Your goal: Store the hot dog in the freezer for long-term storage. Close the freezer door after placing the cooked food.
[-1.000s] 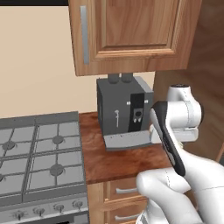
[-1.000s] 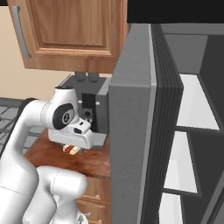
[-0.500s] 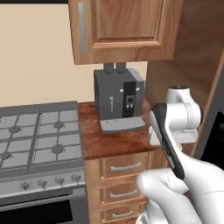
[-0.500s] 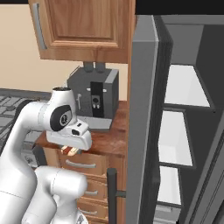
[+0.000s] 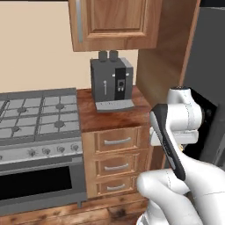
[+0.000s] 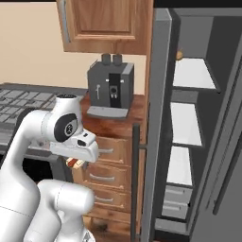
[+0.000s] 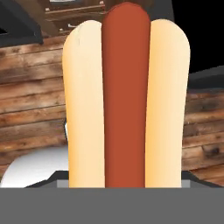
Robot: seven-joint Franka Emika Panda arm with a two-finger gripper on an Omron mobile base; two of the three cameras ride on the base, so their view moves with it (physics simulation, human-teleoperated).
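Both base views have drawn back since a second ago, so the coffee machine (image 5: 111, 82) sits further off and the freezer (image 6: 189, 142) shelves stand open to the right. The gripper (image 6: 78, 162) is clamped on the hot dog (image 7: 126, 100), carried low beside the base. Best keep the bun level, clear the freezer door (image 6: 153, 132) edge, then reach onto a white shelf.

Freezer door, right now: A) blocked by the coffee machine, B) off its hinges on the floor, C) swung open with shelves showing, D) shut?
C: in the right base view the freezer door stands edge-on, swung open, and the freezer shows its white shelves and grey drawers beyond it. The hot dog is in the gripper, not yet inside.
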